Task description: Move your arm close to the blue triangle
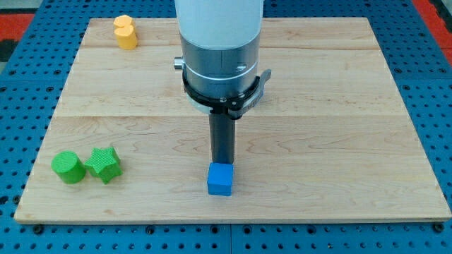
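A blue block (219,179) lies near the bottom middle of the wooden board (339,106); it looks like a cube from here, and no blue triangle can be made out. My rod comes down from the white and grey arm at the view's top centre. My tip (223,161) stands just above the blue block's top edge, touching or almost touching it.
A yellow block (126,32) sits at the board's top left. A green cylinder (68,167) and a green star-shaped block (104,164) sit side by side at the bottom left. Blue pegboard surrounds the board.
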Controlling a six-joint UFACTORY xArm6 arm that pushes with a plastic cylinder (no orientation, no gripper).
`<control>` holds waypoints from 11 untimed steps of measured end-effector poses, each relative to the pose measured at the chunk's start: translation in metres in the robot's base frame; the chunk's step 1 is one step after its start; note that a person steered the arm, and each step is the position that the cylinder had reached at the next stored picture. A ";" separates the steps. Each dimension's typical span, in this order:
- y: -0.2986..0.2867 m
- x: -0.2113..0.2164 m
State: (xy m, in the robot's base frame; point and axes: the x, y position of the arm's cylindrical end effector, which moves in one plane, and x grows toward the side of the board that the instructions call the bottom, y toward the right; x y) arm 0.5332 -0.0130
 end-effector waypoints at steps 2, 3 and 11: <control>-0.023 0.036; 0.022 0.036; 0.090 -0.114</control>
